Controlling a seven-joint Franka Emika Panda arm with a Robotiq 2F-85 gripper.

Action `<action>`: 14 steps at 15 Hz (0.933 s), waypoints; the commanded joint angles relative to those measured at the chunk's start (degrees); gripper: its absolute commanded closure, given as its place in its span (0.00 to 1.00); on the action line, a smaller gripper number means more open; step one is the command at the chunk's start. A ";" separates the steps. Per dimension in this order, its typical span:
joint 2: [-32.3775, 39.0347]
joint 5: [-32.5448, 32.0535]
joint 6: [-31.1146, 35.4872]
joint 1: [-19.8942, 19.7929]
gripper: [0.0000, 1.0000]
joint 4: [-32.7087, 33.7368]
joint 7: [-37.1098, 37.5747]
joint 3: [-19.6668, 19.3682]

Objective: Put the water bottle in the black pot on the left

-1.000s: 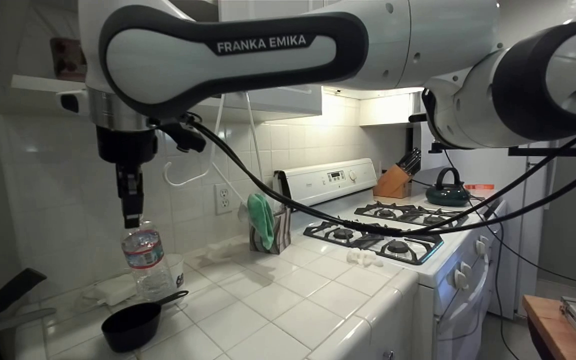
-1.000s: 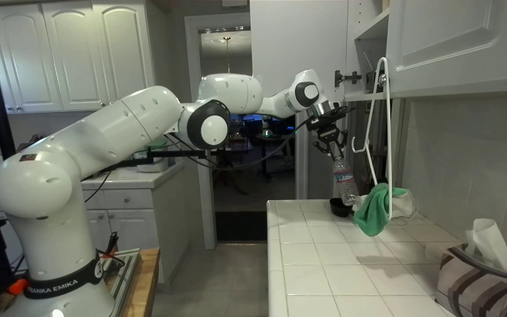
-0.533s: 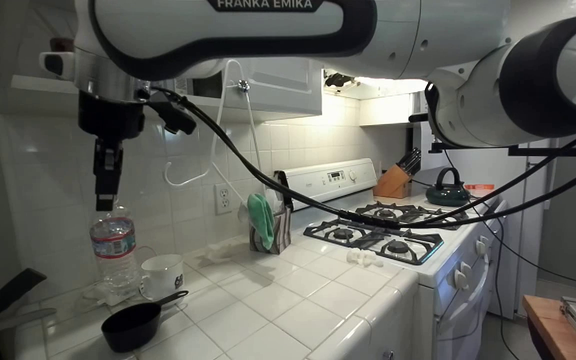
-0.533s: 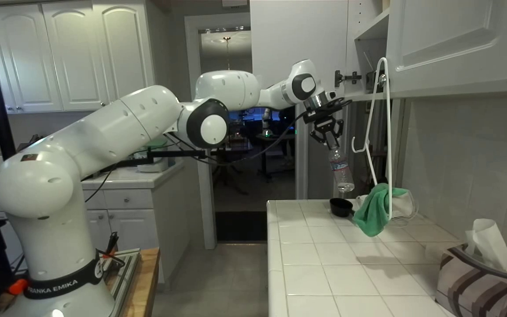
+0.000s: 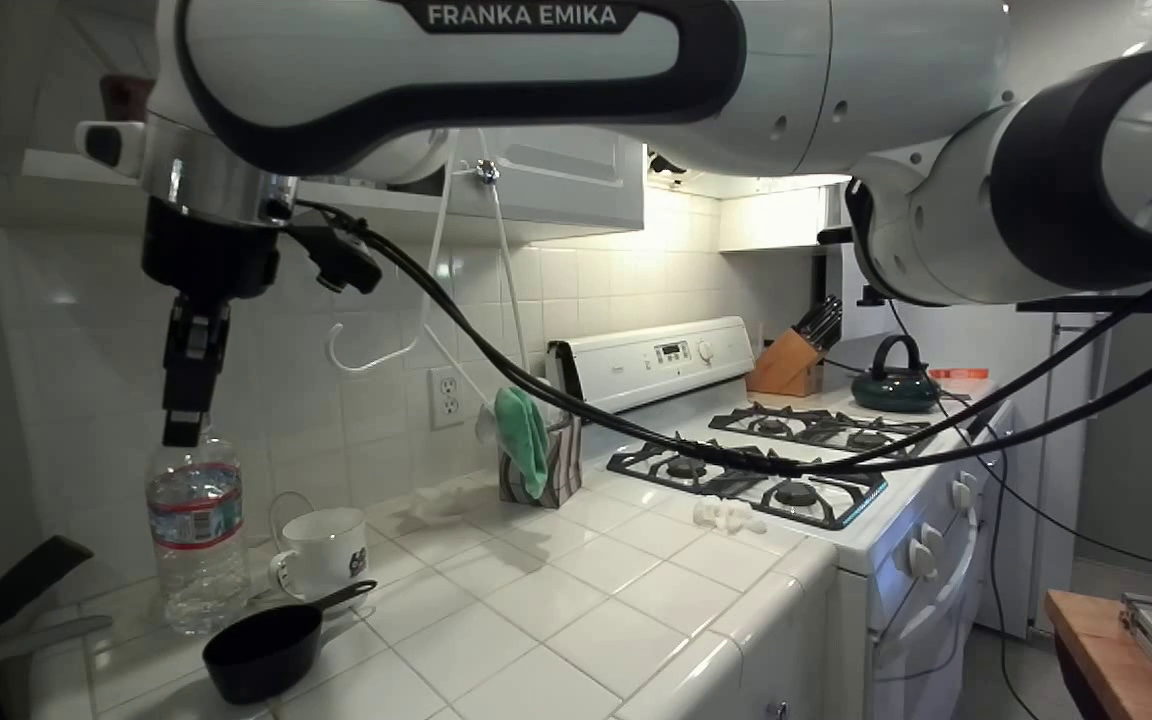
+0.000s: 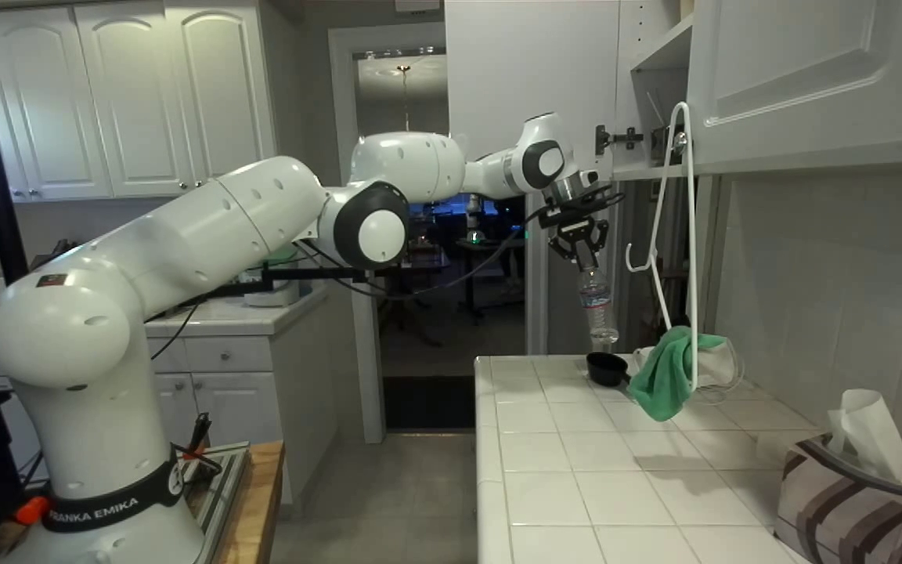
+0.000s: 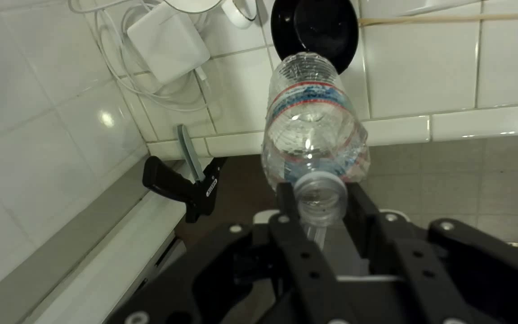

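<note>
- Wrist view: the counter (image 7: 421, 72) is seen under the pot (image 7: 315, 33), one edge lying near the pot; anything dropped on that side could be lost over it.
- The arm (image 6: 263, 200) is stretched out toward the pot; if the descent were rushed, the pot could be struck and slid.
- The gripper (image 7: 321, 198) is poised higher than the pot and off to one side, clamped round the neck of the bottle (image 5: 196, 535). Because only the narrow neck is held, the body could be swung by a brush against the pot.
- The bottle is hung with a slight lean beside the pot, its base near the rim; whether the rim is touched cannot be told. It is judged not to be centred yet: if lowered here, the base would probably be caught on the rim or set down outside.
- By the pot's shallow wall little support would be given; if released leaning, the bottle could be toppled, taking the pot along.
- The mug (image 5: 326, 550) is stood near the pot's handle and could be knocked by a wide swing.
</note>
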 commanded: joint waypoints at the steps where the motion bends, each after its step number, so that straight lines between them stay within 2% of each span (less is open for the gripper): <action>1: 1.14 2.11 0.44 0.07 0.92 1.20 0.79 -0.92; 14: 2.97 3.20 -0.04 -0.90 0.92 1.18 4.68 -0.99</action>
